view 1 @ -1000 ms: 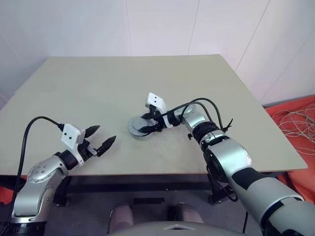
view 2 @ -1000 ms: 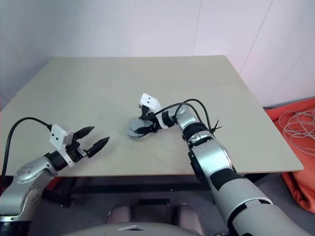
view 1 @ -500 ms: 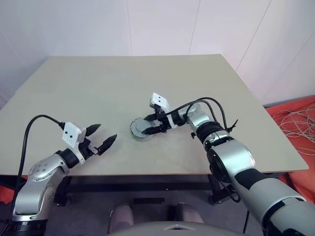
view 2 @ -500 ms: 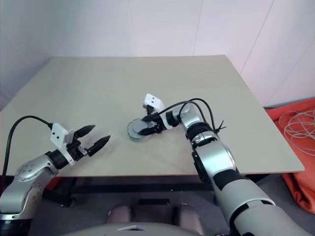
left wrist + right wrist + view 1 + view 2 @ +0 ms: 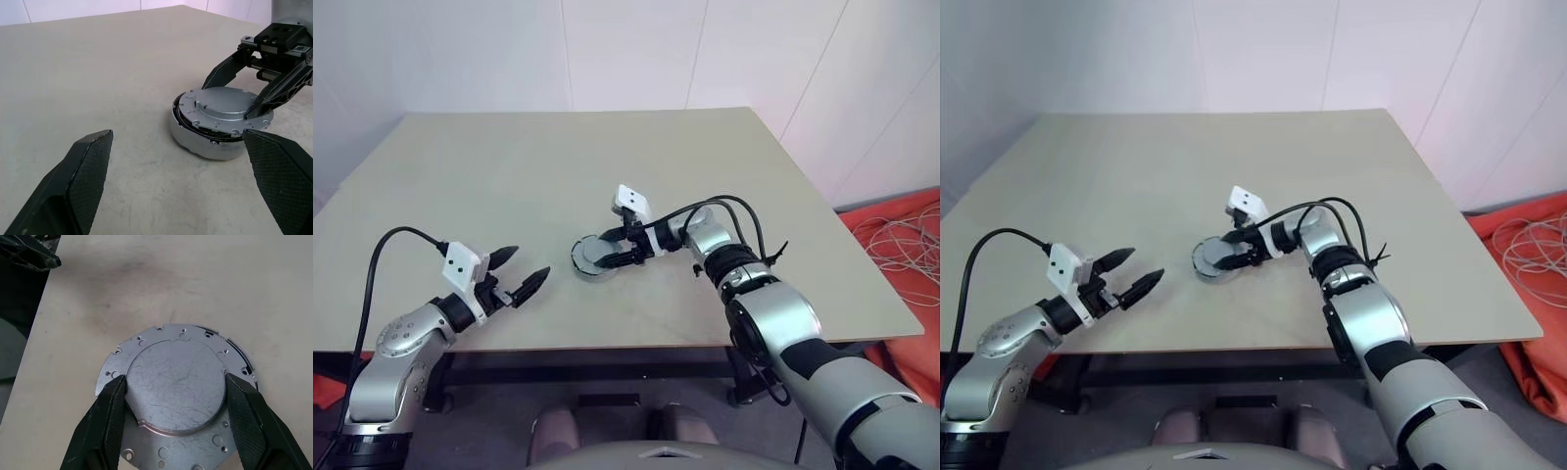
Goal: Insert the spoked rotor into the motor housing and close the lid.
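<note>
A beige table [image 5: 489, 166] stands before white panelled walls [image 5: 636, 49] under soft, even light. On the right, an orange cloth [image 5: 901, 230] with a tangle of pale cable [image 5: 891, 240] lies on the floor [image 5: 352, 387], grey beneath the table.

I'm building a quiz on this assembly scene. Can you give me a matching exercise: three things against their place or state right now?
Things:
1. lid
2. left tool
3. right tool

States:
A. open in the air above the table's near edge, nothing between its fingers
B. fingers set at either side of the raised round centre of the silver disc
C. lying on top of the motor housing, slightly off-centre

Pairs: 1-C, 2-A, 3-B
</note>
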Robot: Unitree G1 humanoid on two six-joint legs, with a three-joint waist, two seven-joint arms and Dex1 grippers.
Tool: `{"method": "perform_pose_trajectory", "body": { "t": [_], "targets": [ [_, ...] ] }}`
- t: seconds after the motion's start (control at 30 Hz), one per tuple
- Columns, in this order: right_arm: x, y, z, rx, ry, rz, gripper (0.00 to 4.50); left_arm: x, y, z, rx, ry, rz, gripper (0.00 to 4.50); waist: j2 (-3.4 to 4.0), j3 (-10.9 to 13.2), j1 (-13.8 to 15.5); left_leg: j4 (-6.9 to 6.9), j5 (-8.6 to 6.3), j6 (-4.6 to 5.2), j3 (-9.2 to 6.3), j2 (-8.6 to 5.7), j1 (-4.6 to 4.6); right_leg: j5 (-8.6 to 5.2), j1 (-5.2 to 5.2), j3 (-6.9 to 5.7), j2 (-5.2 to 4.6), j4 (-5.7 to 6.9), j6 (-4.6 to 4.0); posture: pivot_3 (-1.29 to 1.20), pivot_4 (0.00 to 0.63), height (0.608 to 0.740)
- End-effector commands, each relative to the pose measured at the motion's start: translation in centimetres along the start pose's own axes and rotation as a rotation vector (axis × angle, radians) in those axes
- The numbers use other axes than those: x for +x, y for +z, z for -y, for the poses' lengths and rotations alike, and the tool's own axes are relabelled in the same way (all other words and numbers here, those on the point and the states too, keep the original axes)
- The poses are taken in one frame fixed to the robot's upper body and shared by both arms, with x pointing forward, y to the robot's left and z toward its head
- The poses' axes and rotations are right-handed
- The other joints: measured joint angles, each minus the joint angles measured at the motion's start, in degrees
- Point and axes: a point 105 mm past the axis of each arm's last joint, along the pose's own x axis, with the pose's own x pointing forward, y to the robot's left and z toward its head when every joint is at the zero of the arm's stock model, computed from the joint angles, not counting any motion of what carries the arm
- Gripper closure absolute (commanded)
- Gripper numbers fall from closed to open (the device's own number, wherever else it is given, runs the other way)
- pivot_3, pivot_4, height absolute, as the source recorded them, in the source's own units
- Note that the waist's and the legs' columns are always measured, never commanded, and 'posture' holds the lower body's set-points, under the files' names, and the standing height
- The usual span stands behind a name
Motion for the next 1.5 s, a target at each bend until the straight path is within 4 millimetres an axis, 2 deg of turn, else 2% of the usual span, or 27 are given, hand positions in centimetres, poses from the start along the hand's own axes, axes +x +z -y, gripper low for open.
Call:
{"method": "perform_pose_trajectory", "body": {
  "t": [0.03,0.23,0.63,1.03,1.27,1.5],
  "targets": [
    [0.0,2.4,0.3,-0.072,-0.02,0.087,1.51,0.0,1.1,-0.1,0.033,-0.003,0.031,0.0,0.0,0.0,0.0,0.0,0.0,0.0,0.0,0.0,-0.02,0.0,-0.02,0.0,0.0,0.0,0.0,0.0,0.0,0.74],
    [0.0,2.4,0.3,-0.074,-0.047,0.115,1.51,0.1,1.1,-0.1,0.033,-0.009,0.03,0.0,0.0,0.0,0.1,0.0,0.0,0.0,0.0,-0.01,-0.07,0.0,-0.06,0.0,-0.01,0.0,0.0,0.0,0.0,0.74],
    [0.1,0.8,0.7,-0.11,-0.109,0.044,1.51,0.2,0.9,-0.1,0.03,-0.024,0.024,0.0,0.0,0.0,0.1,0.0,0.0,-0.01,0.0,-0.01,-0.07,0.0,-0.06,0.0,-0.02,0.01,0.01,0.0,0.0,0.74],
    [0.4,0.0,0.7,-0.137,-0.114,-0.009,1.51,0.2,0.6,0.1,0.013,-0.034,0.015,0.0,0.0,0.0,0.0,0.01,0.01,-0.02,0.0,-0.01,-0.02,-0.01,-0.03,0.01,-0.02,0.03,0.02,0.0,0.0,0.74],
    [0.1,-1.1,0.6,-0.136,-0.104,-0.08,1.51,0.1,0.4,0.0,-0.001,-0.034,-0.001,0.0,0.0,0.0,0.1,0.01,0.01,-0.02,0.0,-0.02,0.08,-0.01,0.09,0.01,-0.02,0.02,0.03,0.0,0.0,0.74],
    [0.0,-0.6,0.7,-0.172,-0.099,-0.107,1.51,-0.3,0.5,-0.6,-0.007,-0.026,-0.014,0.0,0.0,0.0,0.1,0.01,0.01,-0.02,0.0,-0.04,0.18,-0.11,0.2,0.02,-0.05,0.01,0.2,0.0,0.0,0.74]
  ]
}}
